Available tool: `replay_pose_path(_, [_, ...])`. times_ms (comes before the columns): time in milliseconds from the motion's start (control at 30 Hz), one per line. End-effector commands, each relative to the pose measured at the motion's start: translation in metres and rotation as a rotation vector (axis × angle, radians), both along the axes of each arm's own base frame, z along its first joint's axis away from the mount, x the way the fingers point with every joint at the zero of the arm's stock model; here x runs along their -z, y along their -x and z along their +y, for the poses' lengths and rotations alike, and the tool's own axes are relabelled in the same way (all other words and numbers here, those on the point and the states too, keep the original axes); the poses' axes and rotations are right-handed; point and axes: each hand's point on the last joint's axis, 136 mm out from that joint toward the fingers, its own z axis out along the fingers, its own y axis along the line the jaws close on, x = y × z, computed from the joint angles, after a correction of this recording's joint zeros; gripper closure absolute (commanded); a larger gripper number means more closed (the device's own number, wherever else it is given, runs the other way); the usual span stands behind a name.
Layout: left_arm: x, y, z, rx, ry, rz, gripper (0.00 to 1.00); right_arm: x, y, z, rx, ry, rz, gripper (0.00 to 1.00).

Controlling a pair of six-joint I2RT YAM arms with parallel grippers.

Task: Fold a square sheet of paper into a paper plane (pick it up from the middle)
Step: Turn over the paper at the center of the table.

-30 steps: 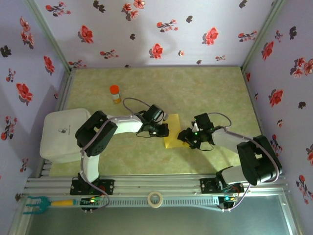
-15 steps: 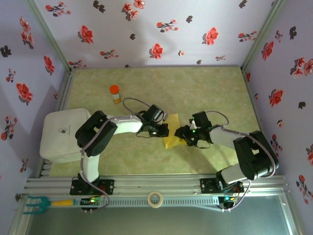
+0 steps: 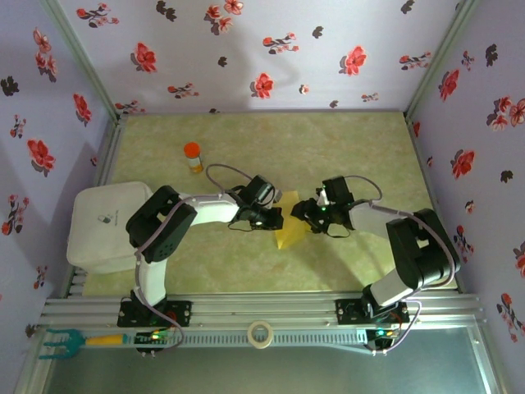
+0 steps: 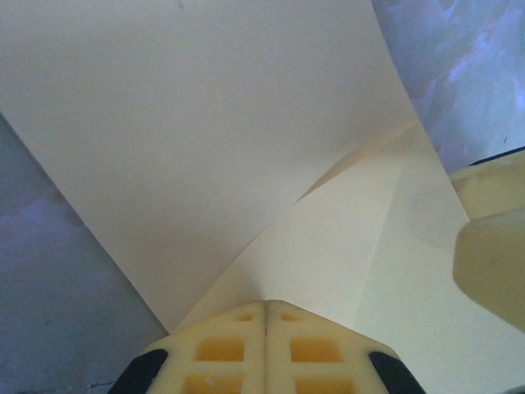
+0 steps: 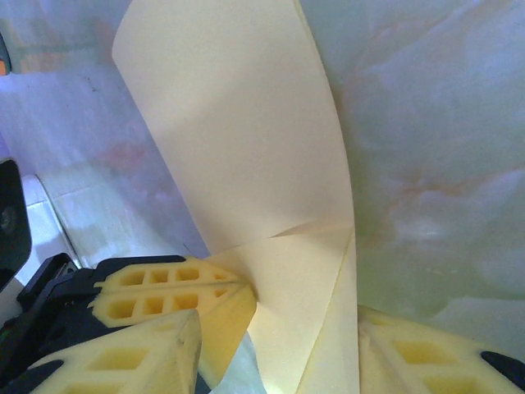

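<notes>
From the top, the square sheet of paper (image 3: 289, 234) is partly folded, between my two tools near the middle of the table (image 3: 344, 156). In the left wrist view, my left tool (image 4: 264, 308) is squeezed tight on the fold. In the right wrist view, my right tool (image 5: 279, 328) is half open around the paper's edge, gripping nothing. I think I should line up the edges first, then close slowly.
</notes>
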Motion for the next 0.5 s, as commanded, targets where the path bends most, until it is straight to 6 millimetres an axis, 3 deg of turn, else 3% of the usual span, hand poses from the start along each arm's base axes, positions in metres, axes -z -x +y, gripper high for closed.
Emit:
replay_pose_path(0, [0.011, 0.012, 0.015, 0.007, -0.067, 0.018, 1.0, -0.006, -0.009, 0.003, -0.023, -0.035, -0.031, 0.53])
replay_pose_path(467, [0.008, 0.011, 0.013, 0.004, -0.06, 0.015, 1.0, 0.004, -0.017, -0.002, -0.006, -0.067, -0.023, 0.69])
